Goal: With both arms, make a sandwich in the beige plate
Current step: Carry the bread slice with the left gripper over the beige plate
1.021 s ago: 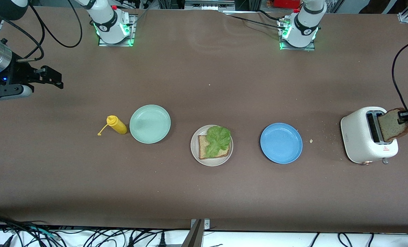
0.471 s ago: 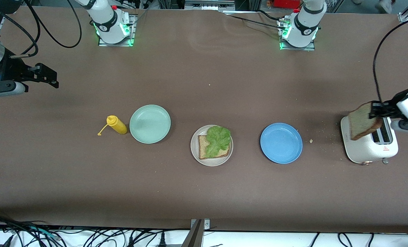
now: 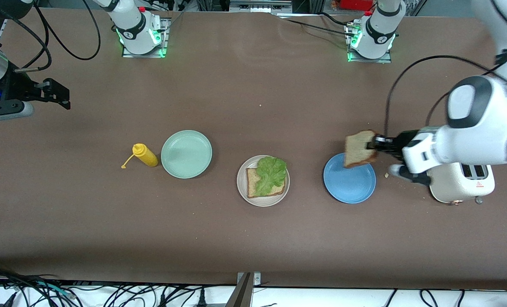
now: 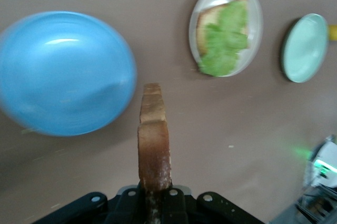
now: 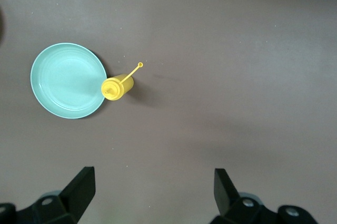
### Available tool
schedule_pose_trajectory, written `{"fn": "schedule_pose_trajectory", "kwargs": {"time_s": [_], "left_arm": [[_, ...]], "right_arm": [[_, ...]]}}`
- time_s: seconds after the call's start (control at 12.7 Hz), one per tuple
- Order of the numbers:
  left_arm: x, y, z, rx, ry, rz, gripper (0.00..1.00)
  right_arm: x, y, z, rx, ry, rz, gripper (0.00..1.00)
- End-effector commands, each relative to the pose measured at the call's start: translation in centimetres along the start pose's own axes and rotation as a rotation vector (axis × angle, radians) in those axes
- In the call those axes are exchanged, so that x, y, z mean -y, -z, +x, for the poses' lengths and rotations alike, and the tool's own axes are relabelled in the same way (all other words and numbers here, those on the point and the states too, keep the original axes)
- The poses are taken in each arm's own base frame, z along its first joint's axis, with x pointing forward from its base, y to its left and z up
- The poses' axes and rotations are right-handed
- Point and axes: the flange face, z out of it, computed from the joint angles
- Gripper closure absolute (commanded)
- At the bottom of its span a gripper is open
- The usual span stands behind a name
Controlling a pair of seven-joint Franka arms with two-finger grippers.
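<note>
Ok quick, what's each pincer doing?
Left pincer: shut on the bread slice, over the blue plate.
Right pincer: open, holding nothing.

Evenly lit from overhead, soft short shadows under plates. Motion-smeared blue plate (image 4: 64, 72) ahead of the left gripper (image 4: 154, 203); glare patch on its surface. Sharp around the right gripper (image 5: 152, 190). Green glow at the arm bases (image 3: 142, 40).
</note>
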Motion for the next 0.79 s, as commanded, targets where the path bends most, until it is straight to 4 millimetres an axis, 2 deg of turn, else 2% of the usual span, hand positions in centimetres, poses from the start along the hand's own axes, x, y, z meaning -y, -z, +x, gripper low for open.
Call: {"fn": "schedule_pose_trajectory", "kwargs": {"time_s": [0.0, 0.16, 0.31, 0.39, 0.47, 0.55, 0.71], "left_arm": [[-2.0, -1.6, 3.7, -0.016, -0.007, -0.178, 1.00], [-4.1, -4.6, 5.3, -0.010, 0.014, -0.366, 1.00], [-2.9, -7.3, 7.5, -0.071, 0.050, -0.500, 1.00], [-3.5, -9.5, 8.3, -0.085, 0.033, -0.543, 1.00], [-2.7, -11.3, 9.3, -0.122, 0.052, -0.590, 1.00], [-3.0, -13.5, 10.1, -0.146, 0.076, -0.640, 1.00], [-3.2, -16.9, 11.2, -0.187, 0.076, -0.693, 1.00]], "right_arm": [[-0.6, 0.2, -0.2, 0.012, 0.004, -0.005, 0.00], [-0.4, 0.2, -0.1, 0.006, -0.004, 0.025, 0.00], [-0.7, 0.1, -0.2, 0.008, -0.047, 0.068, 0.00], [-0.7, 0.1, -0.3, 0.011, -0.048, 0.069, 0.00], [-0.7, 0.1, -0.3, 0.010, -0.048, 0.074, 0.00], [-0.7, 0.1, -0.3, 0.010, -0.048, 0.074, 0.00], [-0.8, 0.0, -0.3, 0.015, -0.050, 0.075, 0.00]]}}
